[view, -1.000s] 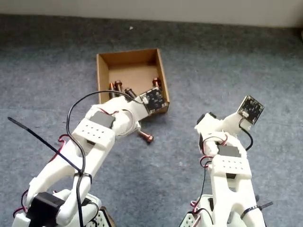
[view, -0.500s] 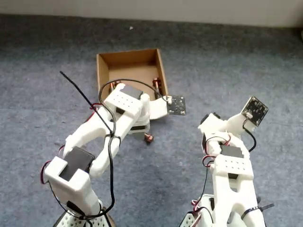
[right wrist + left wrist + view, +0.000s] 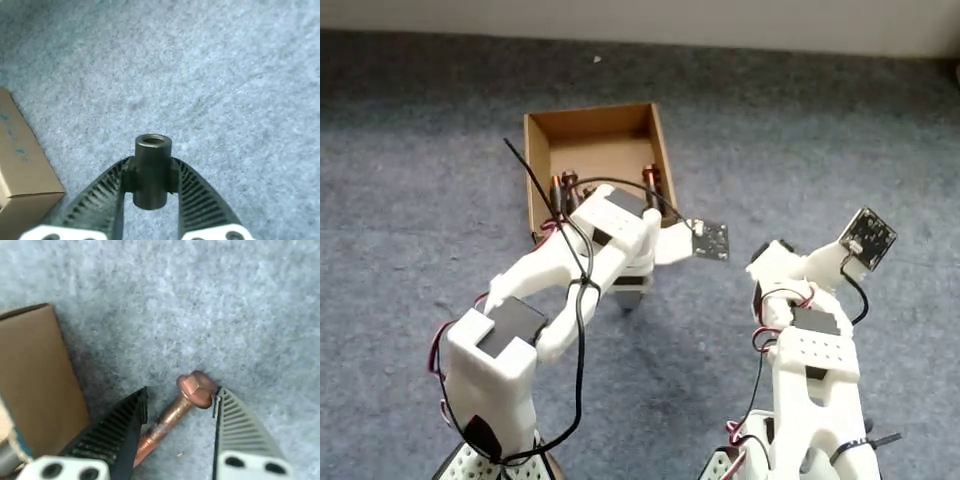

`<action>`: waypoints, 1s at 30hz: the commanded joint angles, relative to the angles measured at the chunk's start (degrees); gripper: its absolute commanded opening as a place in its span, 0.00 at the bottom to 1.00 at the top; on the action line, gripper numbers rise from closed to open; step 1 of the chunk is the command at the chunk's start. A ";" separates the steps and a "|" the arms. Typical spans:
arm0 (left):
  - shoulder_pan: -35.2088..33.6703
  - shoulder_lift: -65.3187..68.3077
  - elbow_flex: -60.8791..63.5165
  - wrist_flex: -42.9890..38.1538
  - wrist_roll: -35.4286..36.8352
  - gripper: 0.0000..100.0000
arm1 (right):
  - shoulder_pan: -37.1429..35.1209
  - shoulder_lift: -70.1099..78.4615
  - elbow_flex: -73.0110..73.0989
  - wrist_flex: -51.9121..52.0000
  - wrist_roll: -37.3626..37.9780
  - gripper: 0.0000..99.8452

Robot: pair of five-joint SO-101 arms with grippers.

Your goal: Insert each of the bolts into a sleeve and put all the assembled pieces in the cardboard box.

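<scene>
Copper bolt (image 3: pixel 187 402) flat on the grey carpet (image 3: pixel 225 300), just off the near corner of the cardboard box (image 3: pixel 35 370), hex head at the end farther from the box. Straddling it is the left gripper (image 3: pixel 181 394), jaws spread wide, one finger on each side of the shank and one tip right up against the head, nothing pinched yet.

Over on the other side, the right gripper (image 3: pixel 151 167) is clamped firmly on a dark sleeve (image 3: pixel 153 150), held upright above the carpet with its bore open and facing up, well apart from the box. From above, a few copper-coloured pieces (image 3: pixel 565 185) lie inside the box along its near wall.

So this looks like the pick-up of a loose bolt, with its sleeve ready and waiting. Next call: close squarely on the shank, not the head, lift it clear, then swing it over and line the threaded end up with that bore. It's a narrow opening, so any tilt could jam the insertion.
</scene>
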 commanded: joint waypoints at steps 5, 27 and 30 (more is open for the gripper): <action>0.92 0.40 -3.30 3.69 3.96 0.06 | 0.66 -2.24 -1.01 -1.27 -0.44 0.00; -1.01 -36.97 13.41 8.35 29.63 0.01 | -2.42 -7.60 -0.75 -0.92 5.19 0.00; -2.24 -44.00 17.45 6.86 35.52 0.01 | -7.25 -16.66 2.24 2.24 8.44 0.00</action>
